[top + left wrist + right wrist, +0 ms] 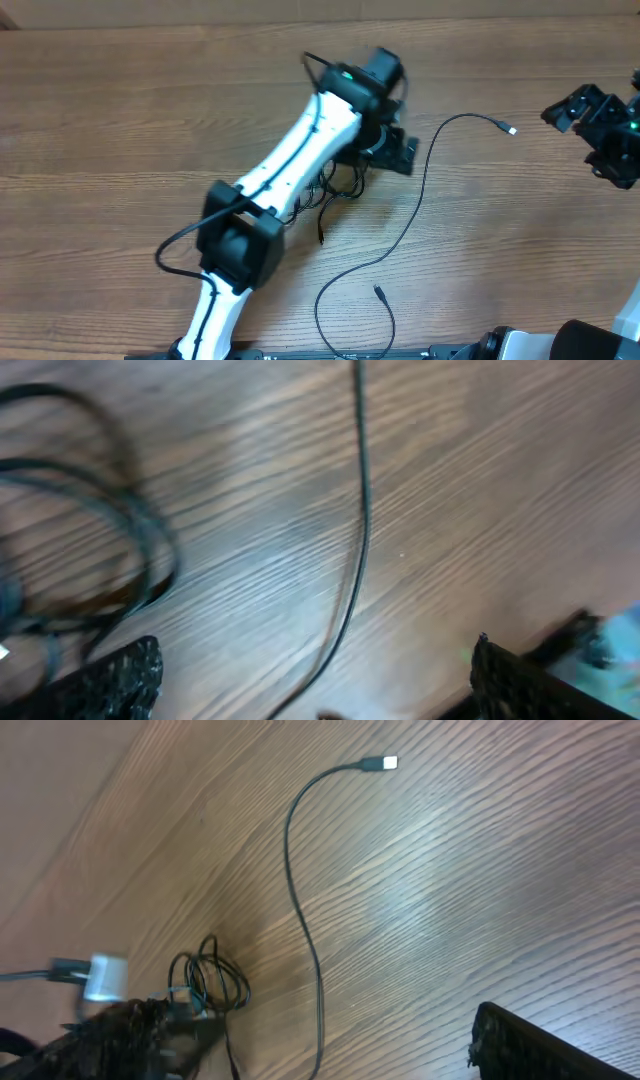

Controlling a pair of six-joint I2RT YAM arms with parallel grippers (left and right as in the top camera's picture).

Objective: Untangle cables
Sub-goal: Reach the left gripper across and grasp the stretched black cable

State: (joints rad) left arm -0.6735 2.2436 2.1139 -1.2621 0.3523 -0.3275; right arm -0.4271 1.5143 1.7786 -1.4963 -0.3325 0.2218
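Wooden table (120,110) seen from above, with two robot arms working over it. The white left arm (290,170) reaches diagonally from the near edge toward the middle of the table and hides much of the tangle from overhead. The left gripper (315,660) hovers well above the wood, its fingers (115,680) spread wide, released and holding nothing. The cables (325,190) form a knot of thin black loops under the left arm, just near-left of that gripper. One long strand (425,190) lies to the right of the knot and passes below the left fingers. It curves far and right to a silver-tipped plug (378,763). Its other end loops toward the near edge and finishes in a dark plug (380,292). The right gripper (590,120) sits at the far right, well apart from the cables, fingers parted and empty.
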